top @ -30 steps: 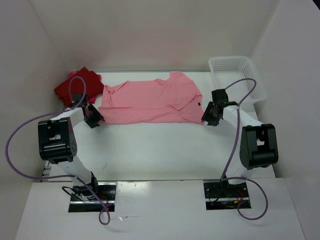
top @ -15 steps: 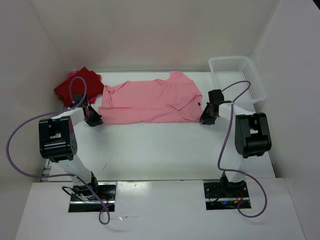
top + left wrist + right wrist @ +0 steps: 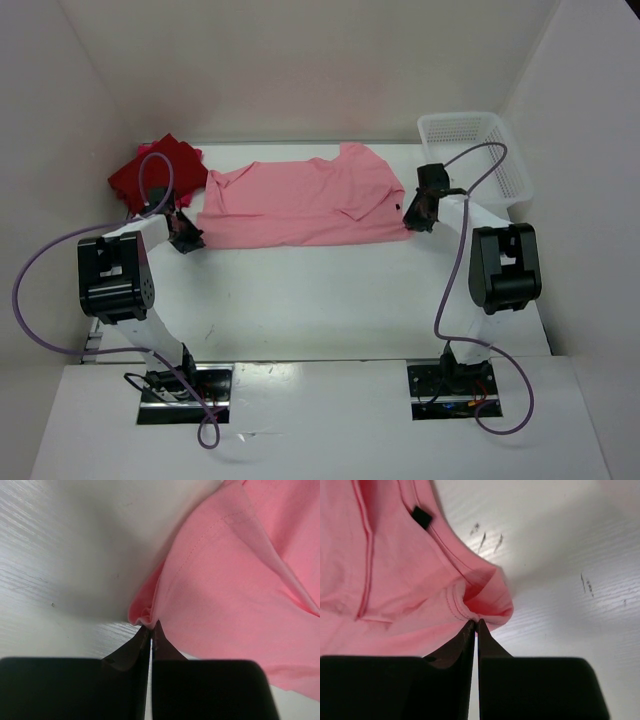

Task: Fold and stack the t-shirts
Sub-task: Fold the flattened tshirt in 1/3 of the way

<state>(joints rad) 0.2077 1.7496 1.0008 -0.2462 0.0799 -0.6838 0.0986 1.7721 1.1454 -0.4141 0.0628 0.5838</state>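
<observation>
**A:** Where does the light pink t-shirt lie?

**B:** It is spread out across the far half of the white surface, wrinkled in places, with its long side running left to right.

**A:** And the claws against it?

**B:** One sits at each near corner. The left claw is at the shirt's near-left corner. In its wrist view the fingertips are clenched together, with a small pucker of pink cloth pinched right at them.

**A:** The right one?

**B:** The right claw is at the near-right corner, grasping the hem. In its wrist view the edge is bunched into a fold at the closed tips, and a small black tag lies on the cloth just beyond.

**A:** Is the shirt lifted?

**B:** From above it looks flat on the surface. Only the pinched corners are gathered.

**A:** What lies around it?

**B:** A red shirt is folded at the far-left corner, just beside the pink one's left end. A white mesh basket stands at the far right, apart from the cloth.
</observation>
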